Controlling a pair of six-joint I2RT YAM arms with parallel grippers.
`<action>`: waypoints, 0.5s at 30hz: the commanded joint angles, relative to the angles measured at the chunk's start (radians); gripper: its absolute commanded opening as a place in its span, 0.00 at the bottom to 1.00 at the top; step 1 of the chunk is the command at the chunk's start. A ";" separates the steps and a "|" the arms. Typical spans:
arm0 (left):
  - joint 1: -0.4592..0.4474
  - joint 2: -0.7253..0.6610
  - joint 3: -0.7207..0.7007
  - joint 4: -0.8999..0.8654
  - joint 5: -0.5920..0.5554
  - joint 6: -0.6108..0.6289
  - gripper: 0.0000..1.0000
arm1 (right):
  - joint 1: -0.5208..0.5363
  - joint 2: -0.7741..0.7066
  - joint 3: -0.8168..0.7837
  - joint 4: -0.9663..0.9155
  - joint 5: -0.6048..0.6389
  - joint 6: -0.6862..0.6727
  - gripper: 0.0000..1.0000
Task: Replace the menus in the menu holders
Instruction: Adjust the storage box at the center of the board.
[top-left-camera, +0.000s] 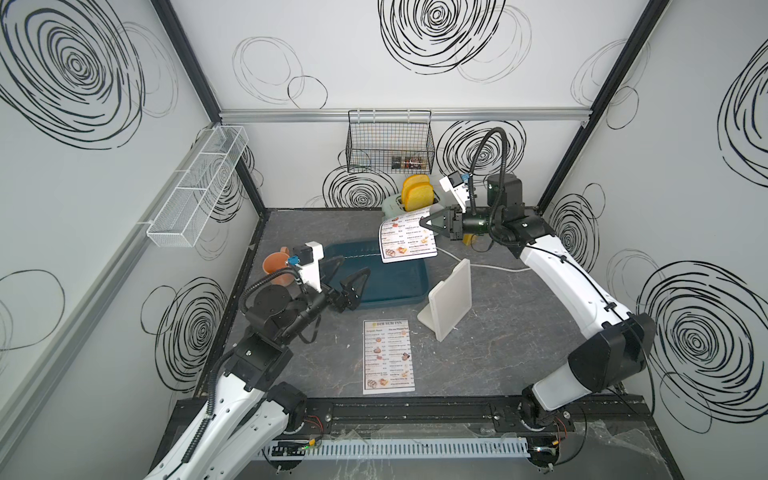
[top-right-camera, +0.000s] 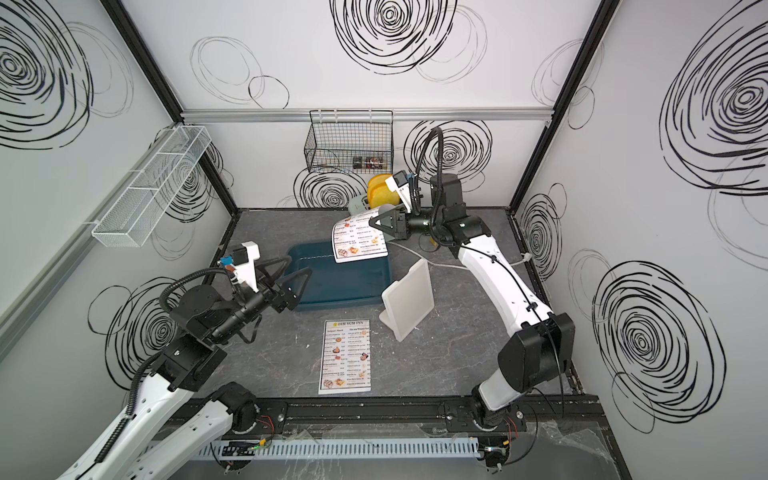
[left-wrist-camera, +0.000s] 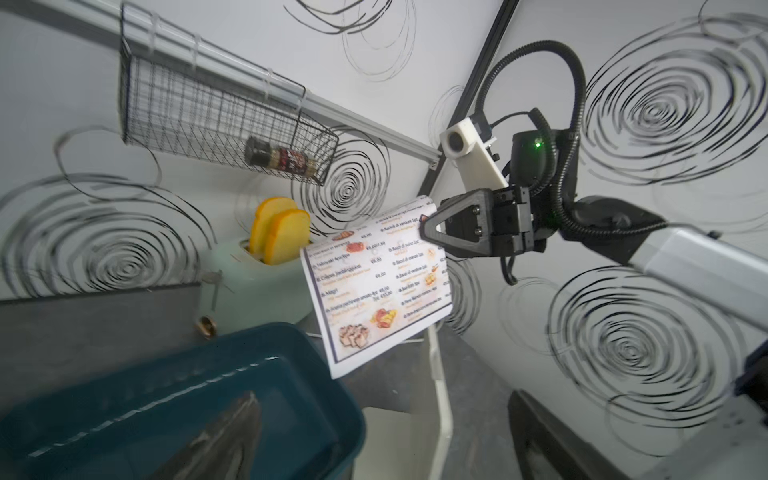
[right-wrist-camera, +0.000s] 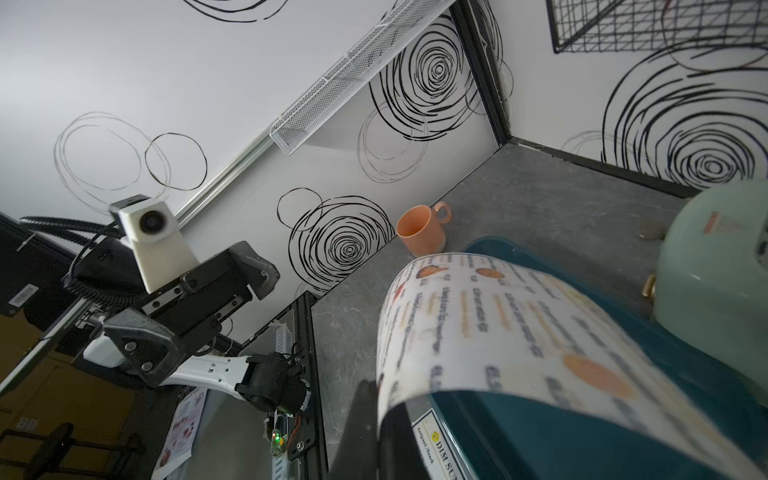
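We find the right gripper (top-left-camera: 421, 223) pinching a drooping menu (top-left-camera: 405, 243) above the teal bin (top-left-camera: 386, 291), presumably for discarding, the left gripper (top-right-camera: 299, 268) spread and empty, and the second menu (top-left-camera: 388, 357) flat beside the menu holder (top-left-camera: 451, 297), which faces away and seems vacant.

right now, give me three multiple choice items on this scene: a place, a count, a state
1. Where does the flat menu lie? A in the teal bin; B on the tabletop; C in the wire basket.
2. How many menus show? A one; B two; C three.
3. Left end effector: A open, empty; B shut on a menu; C shut on the mug.
Key: 1 B, it lies on bare tabletop; 2 B, the held menu hangs from the shut right end effector; 3 A, jaws apart, nothing between.
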 joint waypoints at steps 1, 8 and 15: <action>0.026 0.053 -0.018 0.165 0.173 -0.401 0.96 | 0.013 -0.093 -0.022 0.037 -0.066 -0.083 0.00; 0.062 0.181 -0.113 0.713 0.335 -0.828 0.98 | 0.048 -0.170 -0.085 0.172 -0.212 0.028 0.00; 0.067 0.237 -0.130 0.951 0.402 -0.945 0.86 | 0.064 -0.140 -0.055 0.114 -0.290 0.059 0.00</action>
